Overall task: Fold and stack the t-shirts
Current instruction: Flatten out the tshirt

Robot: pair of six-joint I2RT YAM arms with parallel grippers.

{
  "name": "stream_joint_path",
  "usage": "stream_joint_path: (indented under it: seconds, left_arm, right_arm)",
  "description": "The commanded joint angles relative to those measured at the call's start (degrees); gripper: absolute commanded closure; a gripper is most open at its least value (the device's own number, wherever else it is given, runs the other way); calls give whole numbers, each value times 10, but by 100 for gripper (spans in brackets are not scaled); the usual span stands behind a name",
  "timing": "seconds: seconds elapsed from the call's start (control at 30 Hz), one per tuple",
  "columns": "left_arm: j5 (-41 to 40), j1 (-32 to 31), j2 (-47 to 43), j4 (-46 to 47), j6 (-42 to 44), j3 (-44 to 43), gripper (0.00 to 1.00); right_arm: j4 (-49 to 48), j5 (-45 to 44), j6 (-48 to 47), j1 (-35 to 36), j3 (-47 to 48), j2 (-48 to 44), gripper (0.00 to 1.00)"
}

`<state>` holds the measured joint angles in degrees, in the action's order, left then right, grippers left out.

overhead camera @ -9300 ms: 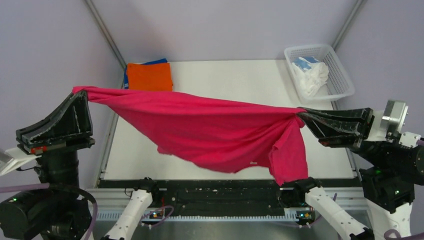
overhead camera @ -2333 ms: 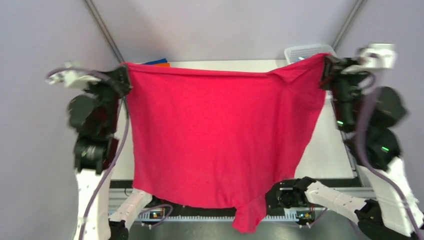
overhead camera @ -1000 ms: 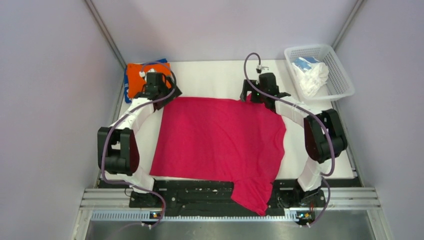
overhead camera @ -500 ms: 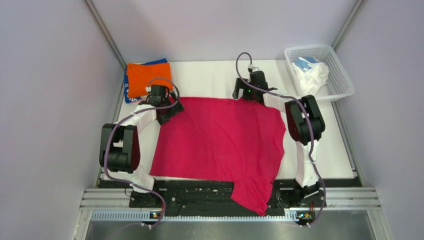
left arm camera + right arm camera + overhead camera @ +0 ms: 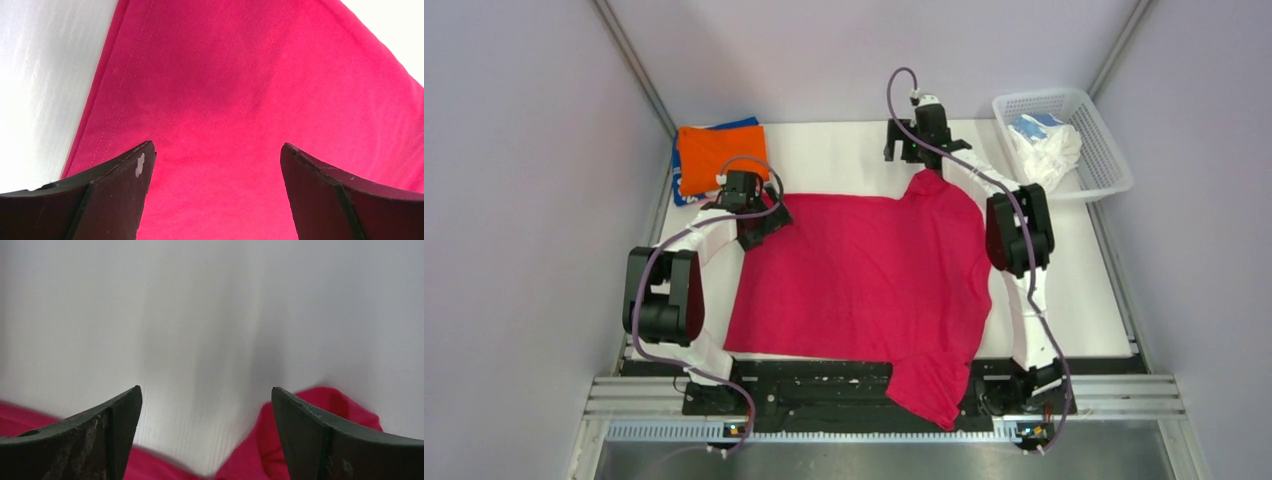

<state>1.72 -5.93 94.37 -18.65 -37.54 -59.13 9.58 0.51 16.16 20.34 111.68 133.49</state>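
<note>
Nearest us, one sleeve point(image 5: 929, 385) of the crimson t-shirt point(image 5: 864, 280) hung off the front edge of the tabletop point(image 5: 1084, 300), draped over the black rail point(image 5: 824, 385) between the arm bases. The rest of the shirt lay spread pretty flat across the middle of the tabletop, with nothing gripping it.

The left pincer point(image 5: 216, 146) sat low over the shirt's far-left corner, fingers wide apart and nothing between them. Its wrist cam gave us what the overhead couldn't: the stitched hem point(image 5: 117, 95) running along the shirt's edge, with bare white tabletop just beside it.

Further back, the right pincer point(image 5: 206, 389) hovered just past the shirt's far-right corner, fingers also spread wide and holding nothing. From its wrist cam we mostly saw blurry white tabletop, with a bunched bit of crimson cloth beside the right finger and a strip more at lower left. The overhead showed that corner coming to a little peak pointing at the pincer.

In the far-left corner a folded orange t-shirt point(image 5: 722, 155) lay on top of a blue t-shirt point(image 5: 739, 124), only the blue edges peeking out. At the far right stood the white mesh basket point(image 5: 1114, 160) with a crumpled white and light-blue t-shirt point(image 5: 1044, 150) inside. Any print on that one was too small for us to read.
</note>
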Motion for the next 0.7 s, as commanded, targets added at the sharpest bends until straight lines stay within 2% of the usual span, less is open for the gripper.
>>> stream_joint_path:
  seconds: [0.0,0.17,0.3,0.47,0.53,0.67]
  left_arm:
    - [13,-5,-30,-4,6,-10,1]
    - [34,-16,-45,10,6,23,1]
    - [42,-16,-52,21,5,50,1]
    - [43,-16,-66,30,10,83,1]
    - [42,-16,-67,40,6,98,1]
    - [47,-16,-59,49,-2,108,1]
  right_arm:
    - [52,-71,-11,-4,-104,-152,1]
    - [94,-135,71,-4,-375,-374,1]
    - [130,-131,153,-4,-581,-542,1]
    - [252,-157,198,-10,-709,-692,3]
    - [283,-162,215,-16,-745,-726,9]
    - [277,-114,248,-23,-793,-760,30]
